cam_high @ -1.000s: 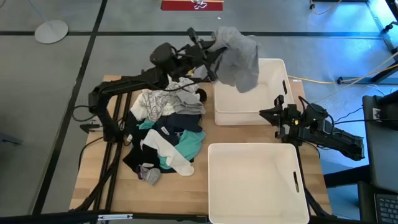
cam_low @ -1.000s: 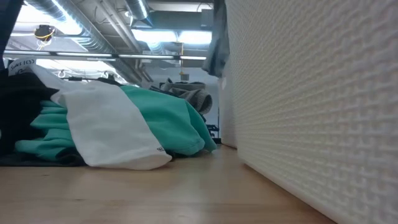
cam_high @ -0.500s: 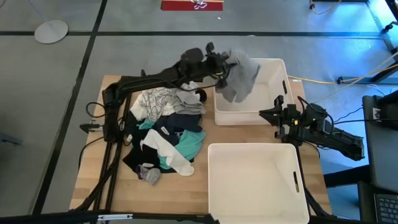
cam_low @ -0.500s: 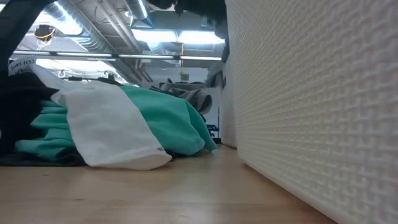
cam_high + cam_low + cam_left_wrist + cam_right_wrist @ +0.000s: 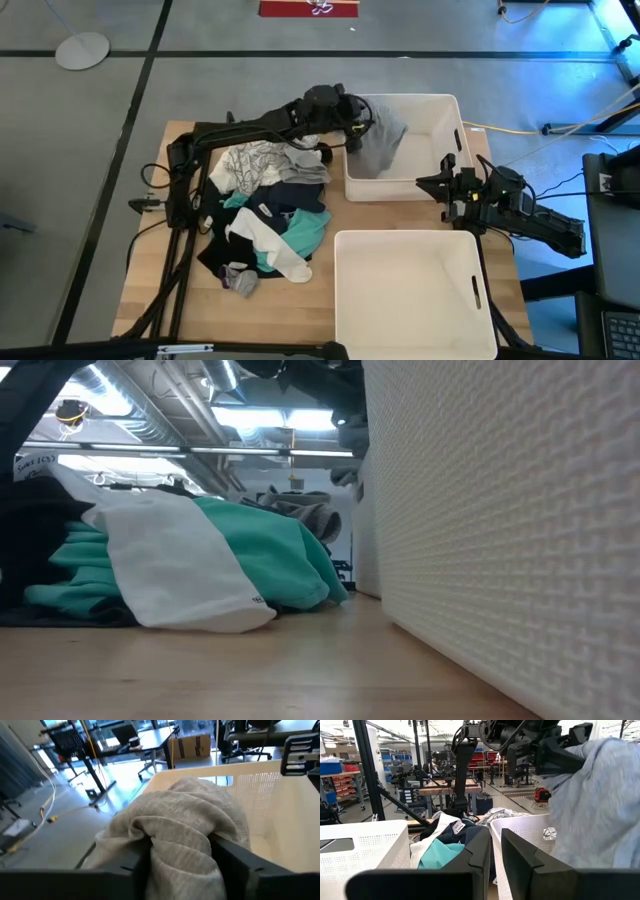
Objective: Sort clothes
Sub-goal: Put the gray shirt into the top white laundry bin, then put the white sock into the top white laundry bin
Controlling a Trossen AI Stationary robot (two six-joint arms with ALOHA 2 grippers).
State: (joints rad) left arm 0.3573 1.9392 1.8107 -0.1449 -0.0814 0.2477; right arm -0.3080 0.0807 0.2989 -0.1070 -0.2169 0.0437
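Note:
My left gripper (image 5: 360, 118) is opening on a light grey garment (image 5: 380, 145) over the left part of the far white bin (image 5: 445, 112). The garment also shows in the left wrist view (image 5: 175, 820) and the right wrist view (image 5: 600, 800). The rest of the clothes, white, cream, teal, navy and black, lie in a pile (image 5: 268, 205) on the table's left half. My right gripper (image 5: 428, 184) is shut and empty at the far bin's near right corner, its fingers pointing toward the table's left edge. My left gripper has a bunched fold of the grey garment (image 5: 172, 847) between its two fingers (image 5: 235, 860), several layers gathered. The fingers come from the table's left side, slanting down. The garment hangs below and in front of the fingers, its lower part inside the far bin.
A second white bin (image 5: 412, 292) stands at the near right; its wall (image 5: 500, 540) fills the right of the low view. A teal and a white garment (image 5: 200, 560) lie at the pile's near side. The left arm reaches over the pile's far end.
My left gripper has gone down toward the far bin, now opening on the grey garment. The garment, held high above the bin's far left corner a second ago, has come down with it, and its lower part now hangs inside the bin.

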